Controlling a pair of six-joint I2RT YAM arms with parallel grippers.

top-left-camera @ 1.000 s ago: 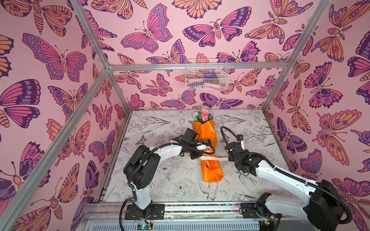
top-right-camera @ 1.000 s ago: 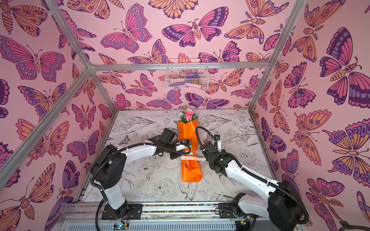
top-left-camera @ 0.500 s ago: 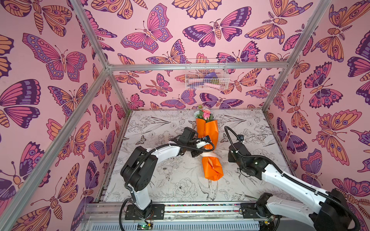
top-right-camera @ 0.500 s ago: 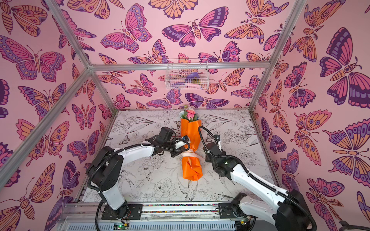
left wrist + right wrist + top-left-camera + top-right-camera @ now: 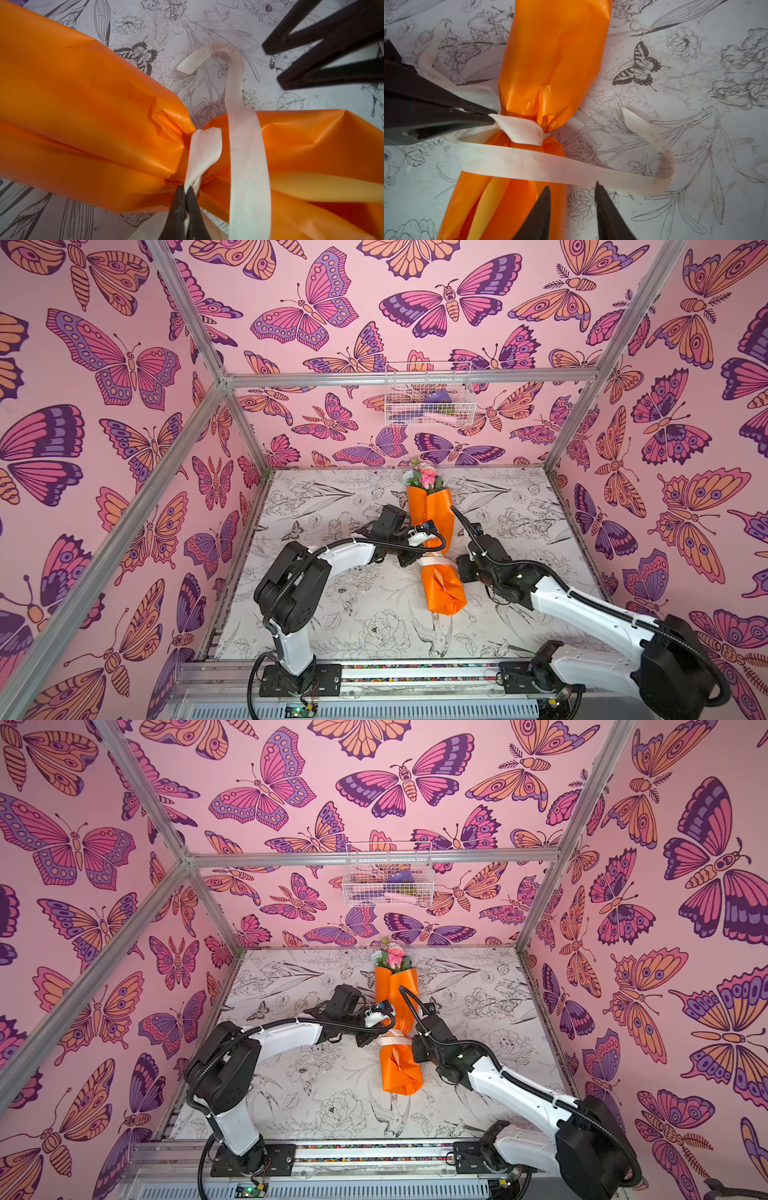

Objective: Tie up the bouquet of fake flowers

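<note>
The left fingers [image 5: 177, 207] are pinched shut on the ribbon [image 5: 245, 145], their tips pressed in at the left side of the narrow waist of the bouquet [image 5: 83, 104]. The right fingers [image 5: 603, 207] stand apart with nothing between them. Their tips hang just at the edge of a loose ribbon band, and I cannot tell whether they touch it.

The cream ribbon makes one tight turn round the waist, squeezing the orange wrap [image 5: 550, 52] into creases. A second, slack band lies flat across the wrap just on the near side of that turn. It runs off to the right, then loops over the worktop [image 5: 353, 605] and curls back toward the wrap.

The bouquet lies in the middle of the worktop, lengthwise from near to far, between the two arms. In both top views the flower heads [image 5: 426, 479] [image 5: 392, 959], pink and white with green leaves, poke out of the far end close to the far wall. The crumpled stem end points near. The left fingers come in low from the left and the right fingers sit just beside the wrap on its right, both about level with the waist.

A wire basket [image 5: 428, 398] hangs on the far wall, well above the worktop.
</note>
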